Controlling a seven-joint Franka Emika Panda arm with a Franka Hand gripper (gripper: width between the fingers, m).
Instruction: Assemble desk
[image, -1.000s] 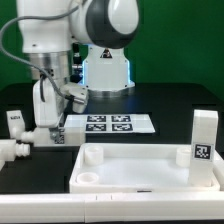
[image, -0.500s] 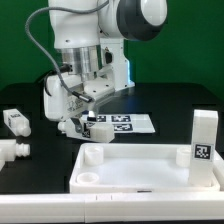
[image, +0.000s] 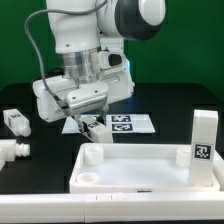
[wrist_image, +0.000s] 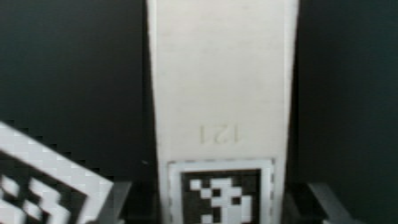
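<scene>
Carrying leg (wrist_image: 217, 80), hand (wrist_image: 217, 205) pinching it across flats, over surface (image: 175, 105) at 10 o'clock from desk top (image: 140, 165). I judge leg-fitting step under way. Next I must line leg over corner hole (image: 87, 179) at 7 o'clock, then lower.

Desk top (image: 140, 170) lies flat, rim up. One leg (image: 204, 132) stands upright near it; two legs (image: 13, 121) lie apart. Fourth leg (wrist_image: 217, 90) sits gripped in hand (wrist_image: 217, 205).

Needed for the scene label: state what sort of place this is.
Probably a robotics lab bench: a robot arm works over a black table, a plain green backdrop hangs behind, and a marker board of square tags lies flat on the table.
</scene>
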